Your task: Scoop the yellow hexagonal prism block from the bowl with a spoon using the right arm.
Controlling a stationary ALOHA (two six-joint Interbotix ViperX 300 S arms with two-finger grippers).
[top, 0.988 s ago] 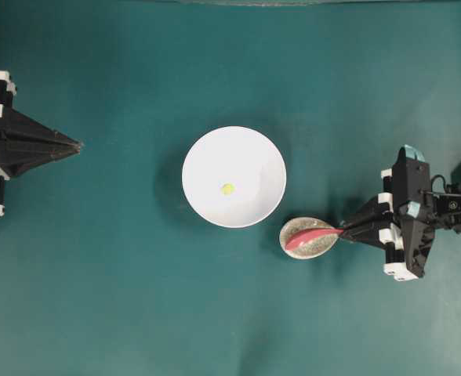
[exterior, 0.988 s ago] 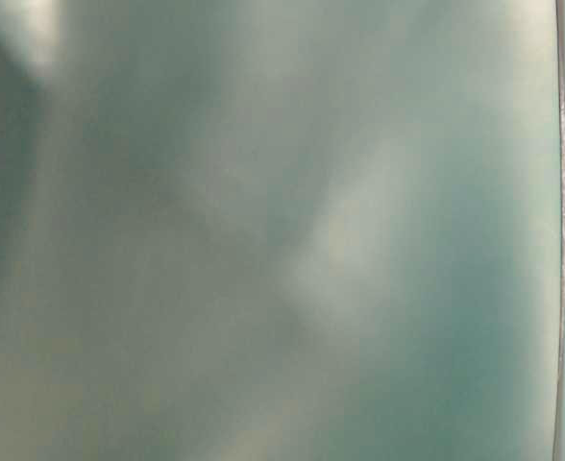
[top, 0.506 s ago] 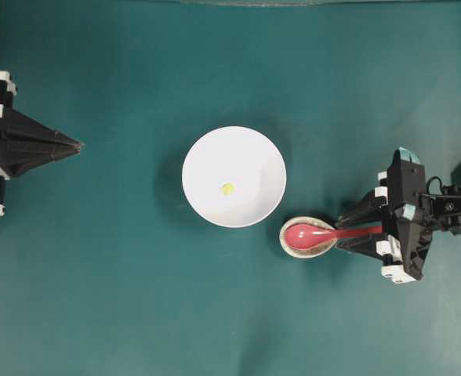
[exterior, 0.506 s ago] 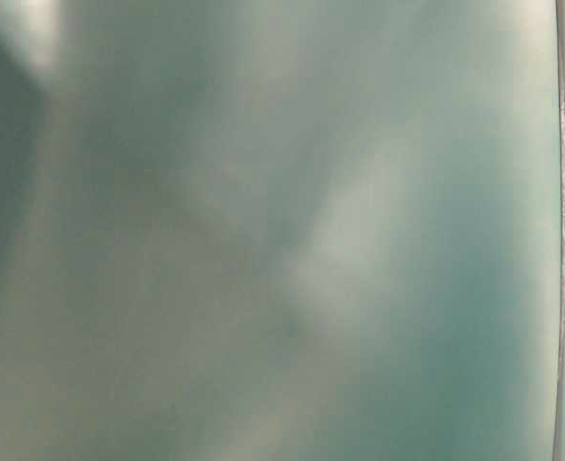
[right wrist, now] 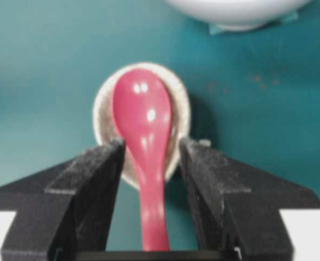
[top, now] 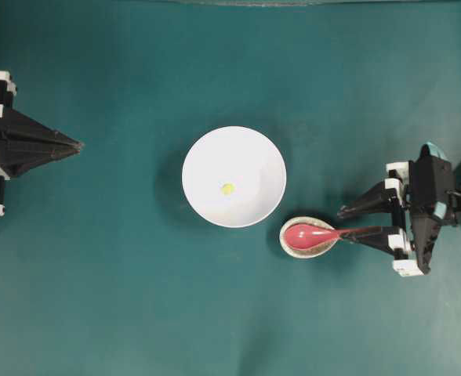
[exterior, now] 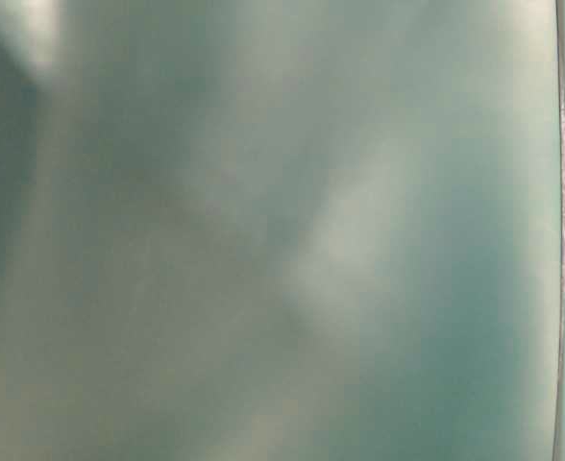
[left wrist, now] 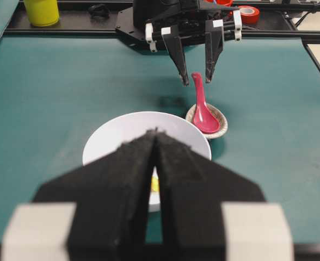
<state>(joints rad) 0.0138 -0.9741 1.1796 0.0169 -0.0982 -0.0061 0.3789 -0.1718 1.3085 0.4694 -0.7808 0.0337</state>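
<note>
overhead: white bowl (top: pixel 234 177) sits mid-table w/ the tiny yellow block (top: pixel 227 189) inside, near its centre. spoon (top: pixel 324 233) lies just right of the bowl, head in a small speckled dish (top: pixel 287 244), handle running right btwn the spread fingers of the right gripper (top: pixel 346 223); jaws wide, holding nothing. left gripper (top: pixel 78 145) far left, tips together, empty. table-level view: only blur. left wrist cam: left fingers (left wrist: pixel 133 163) closed over the bowl (left wrist: pixel 111 133), spoon (left wrist: pixel 203 114) beyond. right wrist cam: spoon (right wrist: pixel 146 141) btwn the open pads, not pinched.
</note>
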